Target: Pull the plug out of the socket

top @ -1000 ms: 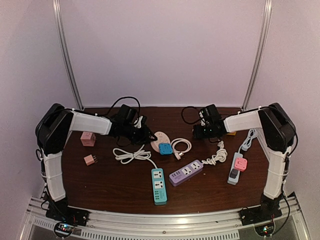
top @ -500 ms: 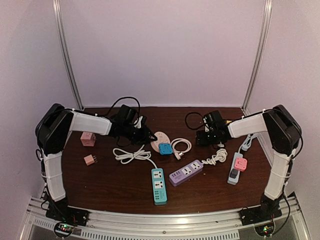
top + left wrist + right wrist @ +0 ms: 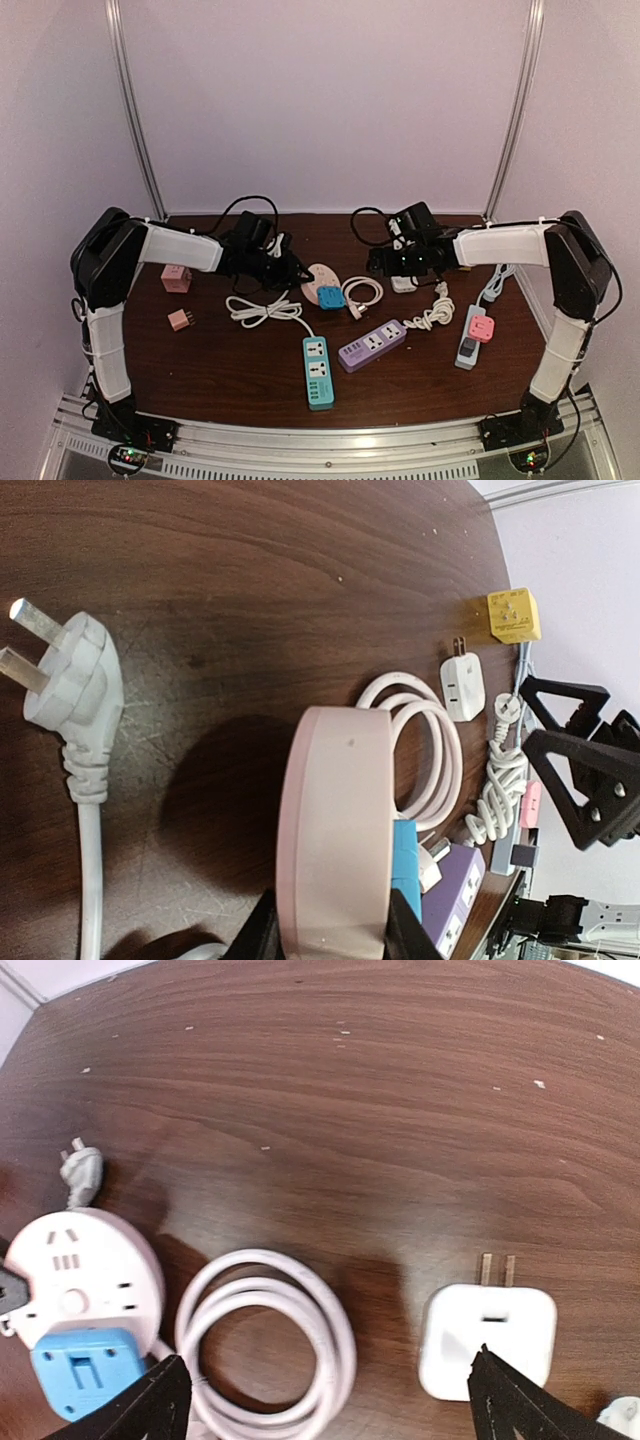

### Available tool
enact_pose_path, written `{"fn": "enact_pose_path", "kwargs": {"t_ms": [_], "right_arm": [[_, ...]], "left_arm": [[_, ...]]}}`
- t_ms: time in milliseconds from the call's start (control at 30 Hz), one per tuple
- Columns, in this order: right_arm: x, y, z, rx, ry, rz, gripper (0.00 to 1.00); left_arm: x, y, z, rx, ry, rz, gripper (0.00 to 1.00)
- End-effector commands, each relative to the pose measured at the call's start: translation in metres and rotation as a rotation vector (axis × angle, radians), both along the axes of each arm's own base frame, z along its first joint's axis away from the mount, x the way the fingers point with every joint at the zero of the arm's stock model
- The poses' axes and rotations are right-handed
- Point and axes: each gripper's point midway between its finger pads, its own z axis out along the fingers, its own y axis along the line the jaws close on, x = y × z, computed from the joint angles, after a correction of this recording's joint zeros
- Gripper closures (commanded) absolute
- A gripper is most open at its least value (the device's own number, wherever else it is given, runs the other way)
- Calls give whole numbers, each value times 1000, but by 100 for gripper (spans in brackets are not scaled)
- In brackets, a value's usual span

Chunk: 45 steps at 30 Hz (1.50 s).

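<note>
The right tool point(image 3: 325, 1385), released and empty, hangs over the coiled white cable point(image 3: 265, 1335). In its wrist view the blue plug point(image 3: 80, 1372) lies at 9 o'clock, seated in the round pink socket point(image 3: 85, 1270) whose rim the left tool point(image 3: 335, 935) clenches. A white adapter point(image 3: 488, 1335) sits at 3 o'clock; bare table point(image 3: 350, 1110) at 12.

L arm point(image 3: 180, 247) extended twd centre, L jaws clamped tight. R arm point(image 3: 500, 243) extended twd centre, R jaws wide apart.
</note>
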Motion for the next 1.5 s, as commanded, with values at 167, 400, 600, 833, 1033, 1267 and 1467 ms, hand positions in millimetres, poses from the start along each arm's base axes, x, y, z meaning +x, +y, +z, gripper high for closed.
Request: {"fn": "enact_pose_path", "kwargs": {"t_ms": [167, 400, 600, 833, 1033, 1267, 1467], "right_arm": [[-48, 95, 29, 151, 42, 227, 5], [-62, 128, 15, 172, 90, 304, 5], [-61, 142, 0, 184, 120, 348, 5], [-55, 149, -13, 178, 134, 355, 6], [-51, 153, -16, 186, 131, 351, 15], [-49, 152, -12, 198, 122, 340, 42], [-48, 149, -1, 216, 101, 322, 61]], "left_arm": [[-3, 27, -53, 140, 71, 66, 97], [1, 28, -54, 125, 79, 59, 97], [3, 28, -58, 127, 85, 51, 97], [3, 28, -60, 129, 90, 49, 97], [2, 30, -63, 138, 94, 50, 98], [2, 34, -68, 164, 101, 65, 98], [3, 44, -78, 231, 99, 82, 100]]}}
